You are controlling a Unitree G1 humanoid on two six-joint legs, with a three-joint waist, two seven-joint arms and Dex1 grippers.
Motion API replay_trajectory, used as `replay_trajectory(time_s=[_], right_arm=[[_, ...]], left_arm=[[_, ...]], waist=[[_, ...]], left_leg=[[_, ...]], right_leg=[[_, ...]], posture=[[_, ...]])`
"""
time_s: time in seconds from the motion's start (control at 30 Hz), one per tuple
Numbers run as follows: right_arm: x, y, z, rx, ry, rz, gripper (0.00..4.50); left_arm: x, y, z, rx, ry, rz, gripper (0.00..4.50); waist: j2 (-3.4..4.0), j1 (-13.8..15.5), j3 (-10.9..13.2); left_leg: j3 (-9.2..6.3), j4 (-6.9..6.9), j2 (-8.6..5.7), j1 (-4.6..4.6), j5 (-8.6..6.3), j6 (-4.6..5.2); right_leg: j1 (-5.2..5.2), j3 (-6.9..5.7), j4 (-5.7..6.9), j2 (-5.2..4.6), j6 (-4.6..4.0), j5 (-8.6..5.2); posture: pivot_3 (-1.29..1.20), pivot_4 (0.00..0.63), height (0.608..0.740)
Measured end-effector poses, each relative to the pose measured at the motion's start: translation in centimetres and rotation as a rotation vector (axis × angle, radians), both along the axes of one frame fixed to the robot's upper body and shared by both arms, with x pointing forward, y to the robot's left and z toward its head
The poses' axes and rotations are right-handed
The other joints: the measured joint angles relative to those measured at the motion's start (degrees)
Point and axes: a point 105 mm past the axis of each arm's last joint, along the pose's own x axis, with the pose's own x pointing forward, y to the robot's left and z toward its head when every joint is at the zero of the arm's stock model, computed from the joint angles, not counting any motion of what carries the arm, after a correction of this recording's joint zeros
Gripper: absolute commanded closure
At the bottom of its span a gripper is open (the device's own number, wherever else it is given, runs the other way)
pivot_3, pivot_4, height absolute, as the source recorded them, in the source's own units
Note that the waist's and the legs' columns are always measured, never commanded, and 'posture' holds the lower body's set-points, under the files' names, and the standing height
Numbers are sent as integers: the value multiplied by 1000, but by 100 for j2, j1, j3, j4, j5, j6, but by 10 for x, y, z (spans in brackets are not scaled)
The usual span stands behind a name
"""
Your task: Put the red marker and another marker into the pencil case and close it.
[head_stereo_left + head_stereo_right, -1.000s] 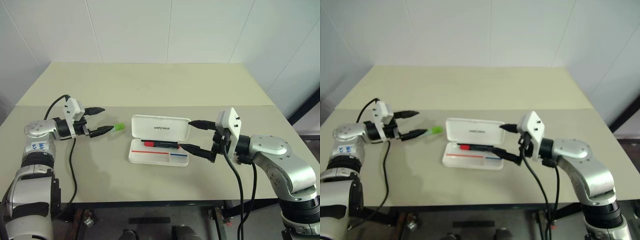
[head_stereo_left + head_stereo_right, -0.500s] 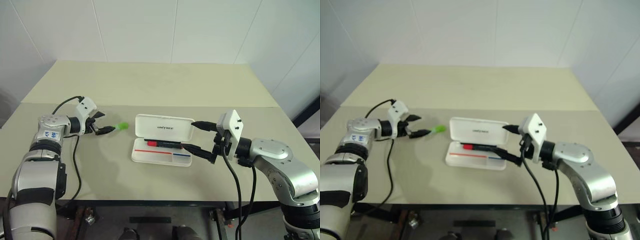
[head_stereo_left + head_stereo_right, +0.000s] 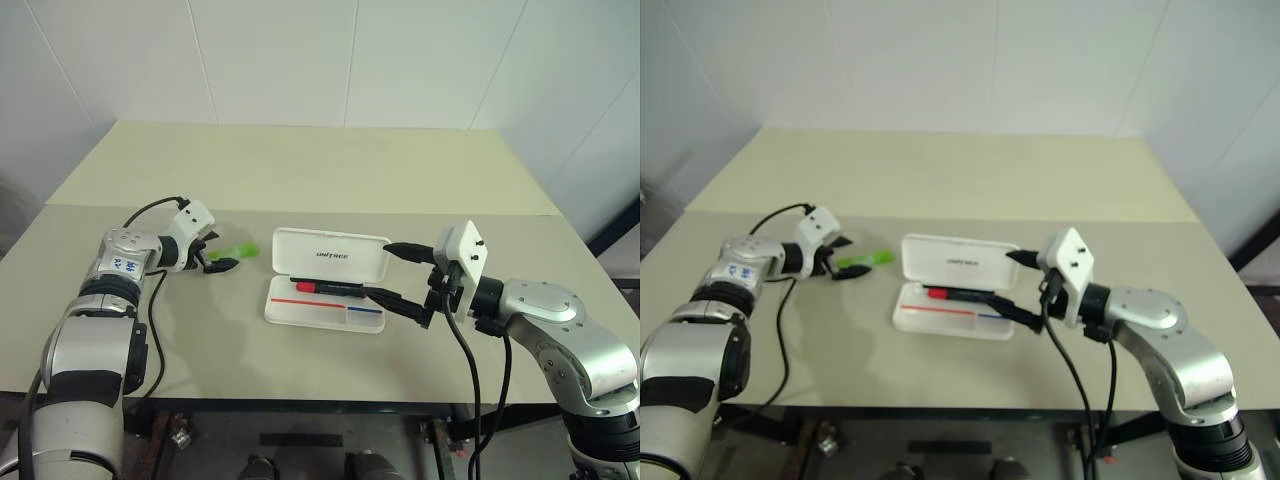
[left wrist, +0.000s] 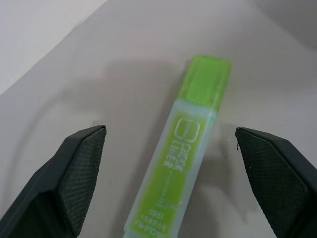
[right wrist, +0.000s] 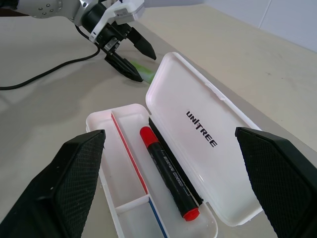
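The left claw point(image 4: 168, 183) gapes wide around the green marker point(image 4: 185, 148) lying on the desk point(image 3: 300, 170). At three o'clock of it, the red marker point(image 5: 167, 172) lies inside the open pencil case point(image 3: 325, 300). The right claw point(image 3: 395, 272) stands wide, empty.

On the one table point(image 3: 300, 170) there are two markers, one red point(image 5: 167, 171) and one green point(image 4: 181, 153), one open white case point(image 3: 325, 290), and two grippers, left point(image 3: 218, 254) and right point(image 3: 385, 270).
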Motion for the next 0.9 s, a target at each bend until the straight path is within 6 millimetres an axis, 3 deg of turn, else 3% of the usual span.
replay_trajectory(time_s=[0.37, 0.9], right_arm=[[-1, 0, 2, 2, -9, -7, 59], [-2, 0, 1, 18, -3, -18, 59]], left_arm=[[9, -2, 3, 122, 0, 54, 0], [12, -6, 0, 42, 69, 130, 0]], waist=[[0, 50, -1], [0, 55, 0]], left_leg=[[3, 11, -5, 4, 0, 0], [-1, 62, -9, -3, 1, 1]], right_leg=[[5, 3, 6, 0, 3, 2], [20, 3, 15, 1, 24, 14]], posture=[[0, 150, 740], [0, 150, 740]])
